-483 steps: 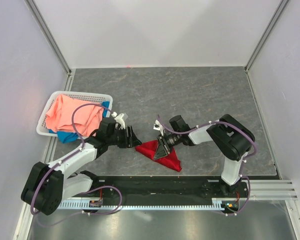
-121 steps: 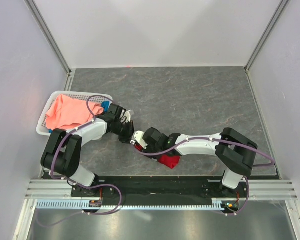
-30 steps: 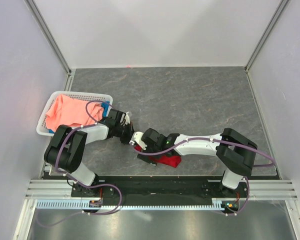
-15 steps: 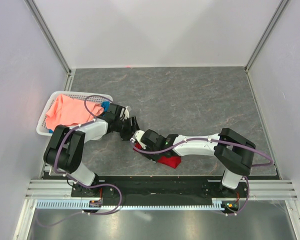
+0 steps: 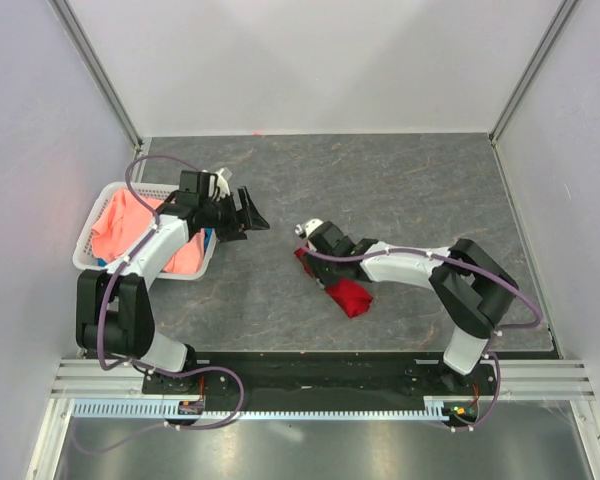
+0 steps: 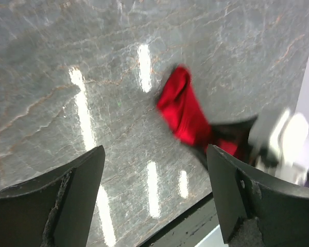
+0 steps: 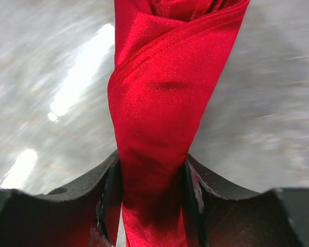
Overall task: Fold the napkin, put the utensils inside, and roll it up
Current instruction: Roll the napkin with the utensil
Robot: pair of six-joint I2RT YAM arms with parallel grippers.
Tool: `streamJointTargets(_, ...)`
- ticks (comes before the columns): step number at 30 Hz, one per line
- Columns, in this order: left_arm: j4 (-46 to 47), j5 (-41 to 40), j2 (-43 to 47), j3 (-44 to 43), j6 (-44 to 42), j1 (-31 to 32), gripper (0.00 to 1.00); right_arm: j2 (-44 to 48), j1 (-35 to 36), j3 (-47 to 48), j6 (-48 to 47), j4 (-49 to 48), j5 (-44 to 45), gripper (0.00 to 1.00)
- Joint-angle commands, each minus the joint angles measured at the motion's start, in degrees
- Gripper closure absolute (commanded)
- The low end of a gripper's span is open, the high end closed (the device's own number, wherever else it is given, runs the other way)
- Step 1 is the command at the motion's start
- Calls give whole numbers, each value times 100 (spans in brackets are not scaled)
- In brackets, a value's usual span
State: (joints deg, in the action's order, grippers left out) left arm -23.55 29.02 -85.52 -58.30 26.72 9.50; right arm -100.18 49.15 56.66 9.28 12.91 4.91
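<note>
Napkin (image 5: 348, 294): you have it as a narrow red roll lying on the table (image 5: 410, 190). The part near its middle is caught between the fingers of your right pincer (image 7: 152, 182), and the rest sticks out on both sides. The jaws there stand part-closed with cloth pressed against both inner faces, so I record a grip on the roll. Your left pincer (image 6: 155, 154) stands wide with nothing between its fingers. The roll lies well ahead of it and apart, and the white basket (image 5: 86, 242) holding the pink cloth (image 5: 120, 225) sits just behind it. The spoon shows in no view, so whether it sits inside the roll cannot be confirmed. Judgement: folding is done and you are at the close of the rolling step. The outer flap, wrapping diagonally across the roll just ahead of the right fingers, looks free to spring back. The next move calls for settling that flap underneath, then easing the jaws apart and drawing off without dragging the cloth.
</note>
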Motion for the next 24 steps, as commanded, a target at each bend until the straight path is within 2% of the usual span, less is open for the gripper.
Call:
streamJointTargets(1,-422,87,386,-453,-527,-79,12,-589,-623,204,75,221,424,49)
streamJointTargets(6,-607,78,474,-673,-773,-211,12,-1143,-1231,907,-110,239,221,50)
streamJointTargets(9,-633,87,518,-665,-896,-273,12,-1355,-1346,1215,-251,283,107,49)
streamJointTargets(12,-633,165,632,-595,-1089,-299,11,-1303,-1364,1408,-435,318,-111,45)
streamJointTargets(15,-607,306,886,-498,-1265,-308,7,-1058,-1355,1540,-515,344,-366,31)
streamJointTargets(16,-581,298,974,-463,-1301,-308,6,-978,-1355,1584,-532,344,-437,21)
streamJointTargets(19,-502,289,1300,-296,-1398,-317,3,-618,-1355,1663,-594,344,-708,10)
streamJointTargets(21,-405,272,1484,-226,-1433,-317,3,-276,-1355,1699,-576,335,-824,3)
streamJointTargets(24,-265,70,1880,-68,-1459,-317,3,321,-1364,1690,-489,318,-912,2)
